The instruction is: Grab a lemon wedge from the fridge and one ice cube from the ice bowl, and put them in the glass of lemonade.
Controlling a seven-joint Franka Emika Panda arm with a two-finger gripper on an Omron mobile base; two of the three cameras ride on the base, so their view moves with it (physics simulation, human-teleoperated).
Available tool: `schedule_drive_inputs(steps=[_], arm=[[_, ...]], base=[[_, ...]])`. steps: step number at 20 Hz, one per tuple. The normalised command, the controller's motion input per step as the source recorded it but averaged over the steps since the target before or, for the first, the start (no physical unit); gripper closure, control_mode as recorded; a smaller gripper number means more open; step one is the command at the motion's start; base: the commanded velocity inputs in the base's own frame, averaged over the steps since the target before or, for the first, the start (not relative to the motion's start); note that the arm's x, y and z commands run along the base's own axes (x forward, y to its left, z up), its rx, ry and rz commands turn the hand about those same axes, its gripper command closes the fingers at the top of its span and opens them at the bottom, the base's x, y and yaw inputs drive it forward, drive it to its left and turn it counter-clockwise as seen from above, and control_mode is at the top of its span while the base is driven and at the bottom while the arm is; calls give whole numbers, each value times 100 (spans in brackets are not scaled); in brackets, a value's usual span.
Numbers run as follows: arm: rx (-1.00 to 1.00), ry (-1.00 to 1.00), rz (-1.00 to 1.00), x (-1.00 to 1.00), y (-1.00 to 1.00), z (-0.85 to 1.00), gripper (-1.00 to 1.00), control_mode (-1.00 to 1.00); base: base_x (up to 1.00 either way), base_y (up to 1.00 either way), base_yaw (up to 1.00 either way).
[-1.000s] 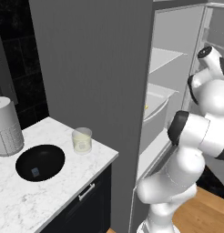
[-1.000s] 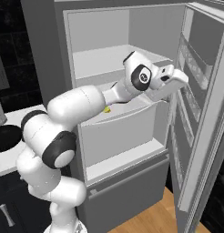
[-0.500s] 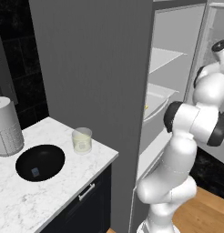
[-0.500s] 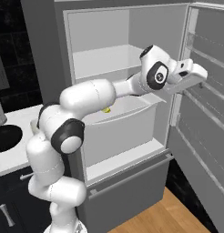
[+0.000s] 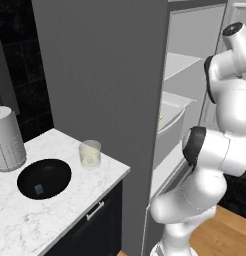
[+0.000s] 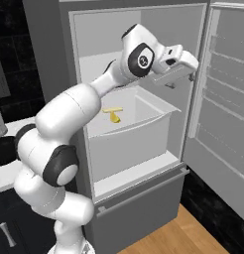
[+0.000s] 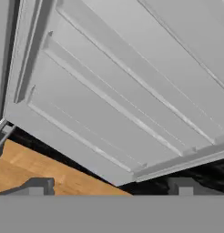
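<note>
Standing open on the right of the right base view, the fridge [image 6: 144, 149] shows its door [image 6: 223, 109] swung wide, the ribbed inner shelves of that door running slantwise across the hand view. Nearest the base in the left base view lies the white marble surface [image 5: 70, 210], and on it the glossy black ice bowl [image 5: 44, 178] with one small bluish ice cube [image 5: 38, 188] resting inside, near its front. Just beyond the bowl and apart from it stands the glass of lemonade [image 5: 90, 153], upright, close to the grey side wall of the fridge. A grey ribbed canister [image 5: 7, 138] stands at the left edge, just behind the bowl. The white arm rises past the lower drawer and bends up in front of the fridge's open compartment. The end effector [image 6: 186, 74] hangs in the air between the compartment and the door, its fingers spread wide apart with nothing between them; their dark tips [image 7: 41, 185] sit far apart at the bottom of the hand view. Farther in, the lemon wedge [image 6: 113, 113] lies in the pale crisper bin [image 6: 134, 131], well below and left of the end effector, untouched.
</note>
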Motion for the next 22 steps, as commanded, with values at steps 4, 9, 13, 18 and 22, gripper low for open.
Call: schedule_drive_inputs(steps=[4,9,13,18,22], arm=[[24,-3,0,-29,82,-2,-100,-100],[32,-8,1,-39,61,-63,-100,-100],[30,-19,6,-56,66,-97,-100,-100],[22,-12,9,-59,71,-69,-100,-100],[4,-2,10,-89,66,29,-100,-100]], base=[[0,0,0],[0,0,0],[0,0,0],[0,0,0],[0,0,0]])
